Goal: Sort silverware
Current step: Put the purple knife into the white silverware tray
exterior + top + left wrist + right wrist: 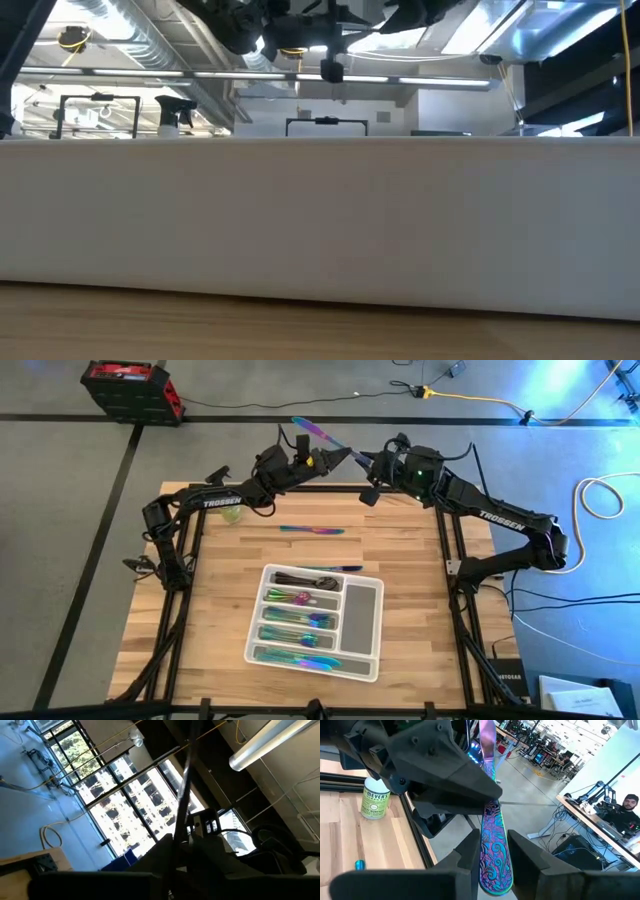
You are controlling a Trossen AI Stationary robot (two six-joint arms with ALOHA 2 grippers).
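Both hands pinch one raised iridescent knife between them.

I have both arms raised and stretched toward each other over the table's far edge. My left gripper and right gripper meet almost tip to tip, each with fingers closed on the same iridescent knife.
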